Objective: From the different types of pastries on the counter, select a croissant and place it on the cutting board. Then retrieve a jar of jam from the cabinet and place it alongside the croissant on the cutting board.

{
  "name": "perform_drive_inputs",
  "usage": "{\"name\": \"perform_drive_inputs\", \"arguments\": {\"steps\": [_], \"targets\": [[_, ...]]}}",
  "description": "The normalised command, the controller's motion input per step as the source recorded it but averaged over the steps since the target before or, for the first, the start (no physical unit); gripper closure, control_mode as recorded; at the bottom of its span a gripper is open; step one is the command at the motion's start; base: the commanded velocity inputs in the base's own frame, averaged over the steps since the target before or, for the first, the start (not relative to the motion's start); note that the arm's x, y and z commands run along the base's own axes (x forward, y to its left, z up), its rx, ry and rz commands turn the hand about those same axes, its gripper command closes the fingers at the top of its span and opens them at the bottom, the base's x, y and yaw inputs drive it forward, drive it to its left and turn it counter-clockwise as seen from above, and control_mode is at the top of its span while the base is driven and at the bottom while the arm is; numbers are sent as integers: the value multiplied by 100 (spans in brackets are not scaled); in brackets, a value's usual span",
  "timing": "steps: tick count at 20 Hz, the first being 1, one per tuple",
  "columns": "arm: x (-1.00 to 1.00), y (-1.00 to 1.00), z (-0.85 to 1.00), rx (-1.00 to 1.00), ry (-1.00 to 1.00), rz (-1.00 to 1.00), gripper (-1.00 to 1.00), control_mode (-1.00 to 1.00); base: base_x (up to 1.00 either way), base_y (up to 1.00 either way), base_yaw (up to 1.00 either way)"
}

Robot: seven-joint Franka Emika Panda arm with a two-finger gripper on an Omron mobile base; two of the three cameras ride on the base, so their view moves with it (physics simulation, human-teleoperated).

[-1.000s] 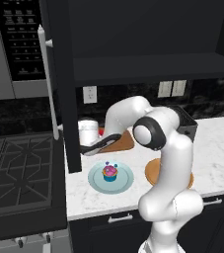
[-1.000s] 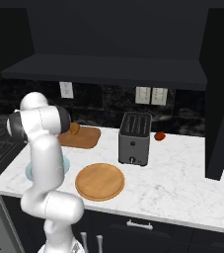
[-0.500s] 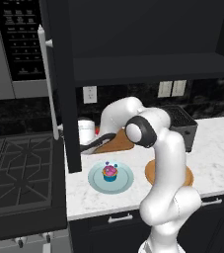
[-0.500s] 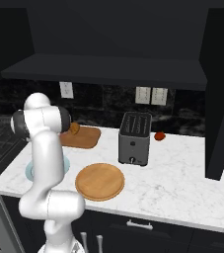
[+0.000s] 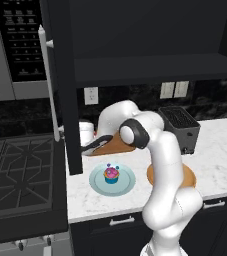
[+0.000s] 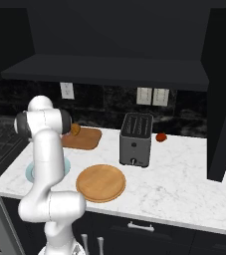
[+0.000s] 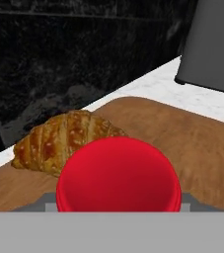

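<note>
carefully now: my pincer holds the jar of jam (image 7: 118, 175) over the cutting board (image 7: 192, 143) (croissant (image 7: 64, 138) at ten o'clock); a careless descent knocks it.

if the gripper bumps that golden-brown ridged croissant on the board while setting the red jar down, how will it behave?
The golden-brown ridged croissant looks light, so it would probably slide across the flat brown wooden cutting board. Its crescent shape makes rolling unlikely. The red cylindrical jar sits very near it, so contact seems plausible.
</note>
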Motion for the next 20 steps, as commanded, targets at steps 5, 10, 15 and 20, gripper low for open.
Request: {"name": "perform_drive_inputs", "arguments": {"steps": [5,10,15,20], "targets": [[37,7,-30,0,0,-1,-100,-100,0,0,0],[11,0,-1,1,-2,0,-100,-100,0,0,0],[-1,0,0,1,-7,0,-100,-100,0,0,0],[-24,0,1,0,-14,0,-100,-100,0,0,0]]}}
